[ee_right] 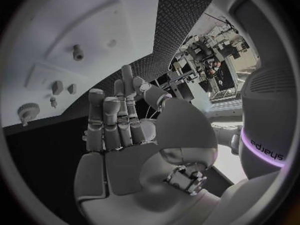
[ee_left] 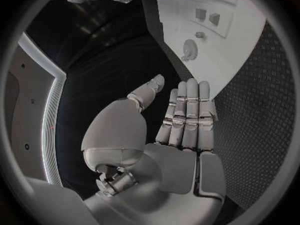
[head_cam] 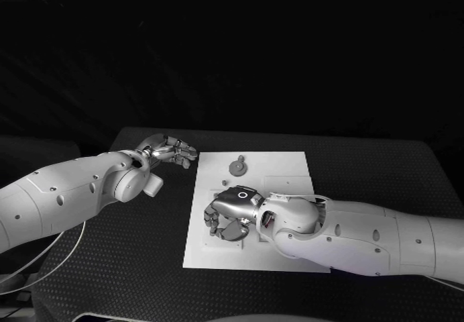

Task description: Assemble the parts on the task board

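— Black table, white board at centre. Hands?
— L hand hovers off the board's left edge, fingers straight, holding nothing. R hand is over the board's near-left area, fingers curled, prob. holding something.
— Parts?
— Round part lies on the board's far side; others, prob. pegs, stand nearby.

I am working in what looks like a robotics lab or test cell. The black table has a textured mat surface and carries only a white task board with small fixture parts. Beyond the table edge my right wrist camera picks up crowded benches with equipment under bright indoor lighting. The surroundings above the table are dark.
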`<state>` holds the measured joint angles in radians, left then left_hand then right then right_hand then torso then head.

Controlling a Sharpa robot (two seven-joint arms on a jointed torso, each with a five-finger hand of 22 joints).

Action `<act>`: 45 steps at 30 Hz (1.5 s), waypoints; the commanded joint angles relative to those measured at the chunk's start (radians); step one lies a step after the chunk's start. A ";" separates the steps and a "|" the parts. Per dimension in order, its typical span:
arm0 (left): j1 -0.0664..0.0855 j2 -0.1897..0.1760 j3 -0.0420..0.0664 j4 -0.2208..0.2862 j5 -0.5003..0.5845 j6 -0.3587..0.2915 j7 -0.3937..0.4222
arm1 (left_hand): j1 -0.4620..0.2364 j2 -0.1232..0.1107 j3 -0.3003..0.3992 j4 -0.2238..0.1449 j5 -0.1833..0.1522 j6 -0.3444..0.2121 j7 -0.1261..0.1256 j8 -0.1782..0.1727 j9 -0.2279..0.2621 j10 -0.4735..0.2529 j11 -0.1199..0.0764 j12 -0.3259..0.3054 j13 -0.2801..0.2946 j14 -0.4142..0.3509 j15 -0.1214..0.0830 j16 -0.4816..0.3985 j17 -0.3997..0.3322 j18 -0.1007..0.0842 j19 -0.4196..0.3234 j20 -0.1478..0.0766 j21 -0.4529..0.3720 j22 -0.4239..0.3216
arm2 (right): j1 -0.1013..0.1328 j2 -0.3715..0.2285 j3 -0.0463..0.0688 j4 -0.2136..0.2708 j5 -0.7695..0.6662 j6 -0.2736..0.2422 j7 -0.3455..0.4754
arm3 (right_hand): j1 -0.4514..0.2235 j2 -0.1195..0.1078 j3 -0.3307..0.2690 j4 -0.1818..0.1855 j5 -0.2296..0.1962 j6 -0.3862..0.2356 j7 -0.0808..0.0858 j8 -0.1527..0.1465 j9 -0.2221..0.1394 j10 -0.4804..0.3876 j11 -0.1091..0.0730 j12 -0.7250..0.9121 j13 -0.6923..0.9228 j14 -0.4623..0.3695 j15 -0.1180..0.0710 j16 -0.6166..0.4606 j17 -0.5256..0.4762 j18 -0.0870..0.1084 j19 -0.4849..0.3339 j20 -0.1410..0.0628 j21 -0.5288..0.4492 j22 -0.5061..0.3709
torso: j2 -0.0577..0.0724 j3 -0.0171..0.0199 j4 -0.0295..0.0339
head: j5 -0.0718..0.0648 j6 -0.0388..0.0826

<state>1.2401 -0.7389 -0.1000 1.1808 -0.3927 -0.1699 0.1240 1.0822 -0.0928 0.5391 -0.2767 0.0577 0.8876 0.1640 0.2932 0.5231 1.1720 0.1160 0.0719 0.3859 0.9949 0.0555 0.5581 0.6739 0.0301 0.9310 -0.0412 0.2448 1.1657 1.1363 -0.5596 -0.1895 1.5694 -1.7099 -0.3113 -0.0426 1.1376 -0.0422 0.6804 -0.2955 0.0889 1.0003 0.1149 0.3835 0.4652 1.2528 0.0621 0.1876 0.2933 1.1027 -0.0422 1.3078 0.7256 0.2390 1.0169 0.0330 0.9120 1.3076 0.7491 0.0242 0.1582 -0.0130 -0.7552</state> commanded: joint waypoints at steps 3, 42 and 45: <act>0.001 0.002 0.001 0.003 0.006 0.012 0.012 | -0.003 -0.001 -0.004 0.003 0.001 0.000 0.005 0.001 -0.001 -0.008 -0.001 0.000 -0.001 0.002 0.008 -0.005 0.002 0.010 0.003 0.004 -0.006 0.001 | -0.006 0.008 -0.010 -0.012 -0.060 0.018 0.015 | 0.017 0.010 0.006 0.002 0.007 0.001 0.001 0.005 0.009 0.002 -0.002 0.003 0.004 -0.001 -0.007 0.003 0.001 0.023 0.001 -0.006 0.004 0.017 | 0.000 0.0000 0.0001 | 0.007 -0.009; 0.001 -0.005 0.001 0.006 0.006 0.013 0.012 | -0.004 0.000 -0.004 0.004 0.001 0.001 0.005 0.001 -0.001 -0.008 -0.001 0.000 -0.002 0.003 0.008 -0.008 0.007 0.010 0.003 0.005 -0.008 0.003 | -0.008 0.007 -0.026 -0.080 -0.108 0.067 0.006 | 0.023 0.007 0.006 0.002 0.007 0.004 0.001 0.004 0.009 0.003 -0.003 0.001 0.008 -0.002 -0.007 0.003 0.003 0.023 -0.001 -0.007 0.006 0.018 | 0.000 0.0001 -0.0006 | 0.012 -0.017; 0.001 -0.005 0.001 0.006 0.006 0.013 0.012 | -0.005 0.000 -0.004 0.004 0.001 0.000 0.005 0.001 -0.001 -0.008 -0.001 0.000 -0.002 0.003 0.008 -0.009 0.007 0.010 0.003 0.005 -0.008 0.003 | -0.008 0.007 -0.029 -0.079 -0.105 0.071 0.010 | 0.023 0.007 0.006 0.002 0.006 0.004 0.001 0.004 0.009 0.003 -0.003 0.001 0.008 -0.002 -0.007 0.003 0.003 0.023 -0.001 -0.007 0.006 0.018 | 0.000 0.0000 -0.0004 | 0.012 -0.018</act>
<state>1.2401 -0.7450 -0.0999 1.1849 -0.3923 -0.1688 0.1237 1.0822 -0.0928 0.5391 -0.2767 0.0577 0.8876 0.1640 0.2932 0.5231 1.1720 0.1160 0.0719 0.3851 0.9977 0.0582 0.5528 0.6799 0.0301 0.9310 -0.0412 0.2408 1.1670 1.1316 -0.5513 -0.2141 1.4949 -1.8075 -0.2759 -0.0365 1.1416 -0.0461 0.6818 -0.2935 0.0927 0.9974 0.1141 0.3833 0.4730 1.2479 0.0612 0.1876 0.3000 1.0990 -0.0419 1.3078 0.7272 0.2390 1.0140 0.0336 0.9120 1.3075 0.7488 0.0242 0.1575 -0.0010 -0.7726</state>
